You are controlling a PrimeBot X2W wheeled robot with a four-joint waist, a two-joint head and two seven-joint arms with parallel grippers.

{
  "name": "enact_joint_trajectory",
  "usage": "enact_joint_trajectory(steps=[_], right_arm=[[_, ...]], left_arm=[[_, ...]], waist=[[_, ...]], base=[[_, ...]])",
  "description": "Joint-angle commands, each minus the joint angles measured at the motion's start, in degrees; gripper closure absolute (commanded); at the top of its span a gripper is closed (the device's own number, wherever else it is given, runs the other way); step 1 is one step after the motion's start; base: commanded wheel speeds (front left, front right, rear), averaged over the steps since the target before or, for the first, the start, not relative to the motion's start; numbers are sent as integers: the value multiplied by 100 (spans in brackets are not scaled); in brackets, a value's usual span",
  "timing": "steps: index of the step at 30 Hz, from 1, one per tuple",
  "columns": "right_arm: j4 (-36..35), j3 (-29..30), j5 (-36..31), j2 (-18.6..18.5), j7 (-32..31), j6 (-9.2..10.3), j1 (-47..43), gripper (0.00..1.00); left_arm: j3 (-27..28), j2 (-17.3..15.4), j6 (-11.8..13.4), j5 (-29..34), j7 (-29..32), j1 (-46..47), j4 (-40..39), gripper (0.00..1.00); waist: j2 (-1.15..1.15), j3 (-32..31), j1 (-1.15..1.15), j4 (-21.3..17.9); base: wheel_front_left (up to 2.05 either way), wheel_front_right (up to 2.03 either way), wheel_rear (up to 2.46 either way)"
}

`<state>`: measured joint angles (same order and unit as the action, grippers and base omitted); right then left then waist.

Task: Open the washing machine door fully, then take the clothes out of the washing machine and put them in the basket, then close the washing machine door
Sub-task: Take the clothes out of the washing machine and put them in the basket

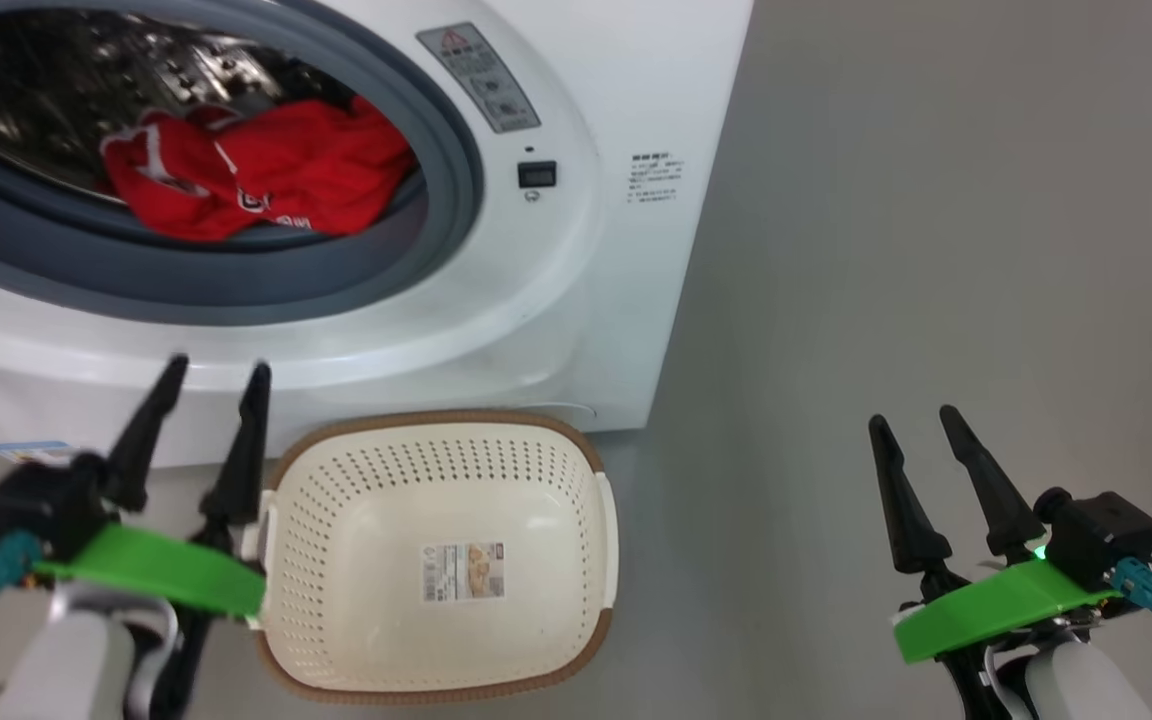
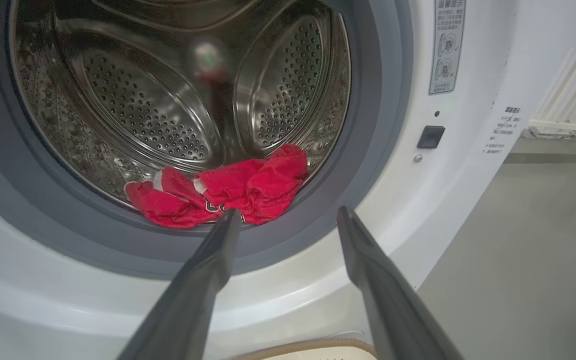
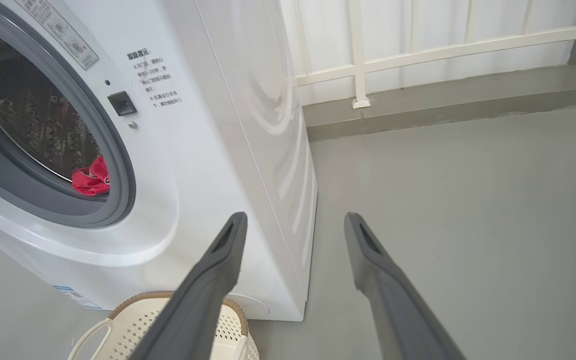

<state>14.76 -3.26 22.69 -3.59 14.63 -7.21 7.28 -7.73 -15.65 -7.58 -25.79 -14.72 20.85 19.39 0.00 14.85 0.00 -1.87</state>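
The white washing machine (image 1: 556, 300) stands with its drum mouth uncovered; its door is out of view. Red clothes (image 1: 256, 175) with white trim lie bunched at the drum's front, against the grey gasket; the clothes (image 2: 223, 187) also show in the left wrist view, and the clothes (image 3: 90, 177) in the right wrist view. The cream basket (image 1: 576, 470) sits on the floor right in front of the machine, with nothing in it but a sticker. My left gripper (image 1: 216, 375) is open, just left of the basket, fingers pointing at the drum opening. My right gripper (image 1: 916, 420) is open over bare floor to the right.
Grey floor (image 1: 936, 200) stretches to the right of the machine. A white railing (image 3: 418, 50) and a low kerb run along the far wall behind it. A blue label (image 1: 31, 450) sits low on the machine's front.
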Motion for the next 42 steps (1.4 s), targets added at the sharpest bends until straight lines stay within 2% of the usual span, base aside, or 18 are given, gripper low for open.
enact_joint_trajectory(steps=[1, 8, 16, 28, 42], right_arm=[[-151, -160, -119, 1, 37, -28, 158, 0], [-169, -290, -145, 54, 37, -28, 374, 0], [-236, -420, -20, 69, 37, -28, 617, 0], [-323, -500, 96, 70, 37, -28, 855, 0], [-407, -597, 224, 71, 37, -28, 945, 0]], left_arm=[[147, -261, 9, -47, -28, 406, 52, 0], [-162, -619, 9, -230, -28, 1409, 775, 0], [-837, -1000, 9, -511, -28, 2646, 1941, 0], [-2000, -1151, 9, -1035, -10, 4218, 3236, 0], [-2870, -1372, 9, -1550, 10, 5022, 4101, 0]], waist=[[0, 294, 0, -185], [0, 729, 0, -407], [0, 1141, 0, -624], [0, 1620, 0, -756], [0, 1935, 0, -980]], base=[[0, 0, 0], [0, 0, 0], [0, 0, 0], [0, 0, 0], [0, 0, 0]])
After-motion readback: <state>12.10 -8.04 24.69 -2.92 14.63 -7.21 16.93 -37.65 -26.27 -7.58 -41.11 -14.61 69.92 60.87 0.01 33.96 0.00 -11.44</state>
